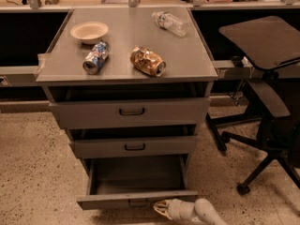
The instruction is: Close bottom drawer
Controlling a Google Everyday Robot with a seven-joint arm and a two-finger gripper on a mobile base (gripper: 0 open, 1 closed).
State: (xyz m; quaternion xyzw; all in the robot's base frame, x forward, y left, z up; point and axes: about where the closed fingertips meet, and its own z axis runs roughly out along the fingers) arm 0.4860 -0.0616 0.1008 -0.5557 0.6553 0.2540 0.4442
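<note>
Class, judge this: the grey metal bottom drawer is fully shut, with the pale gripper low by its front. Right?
No. The camera view shows the grey metal bottom drawer pulled open; the pale gripper is indeed low by its front.

The bottom drawer (pixel 136 182) is showing smooth, matt grey metal, and the table (pixel 126 36) is looking like the same dull metal. On it, the blue can (pixel 95 57) is gleaming as glossy printed metal. At its 3 o'clock the crumpled can (pixel 147 61) is shining gold and creased. The bottle (pixel 171 23) is appearing as clear plastic, and the bowl (pixel 89 32) as matt beige, perhaps paper. The floor (pixel 37 172) is looking speckled and stony. The gripper (pixel 161 209), at 4 o'clock of the drawer front, is showing smooth cream plastic.
</note>
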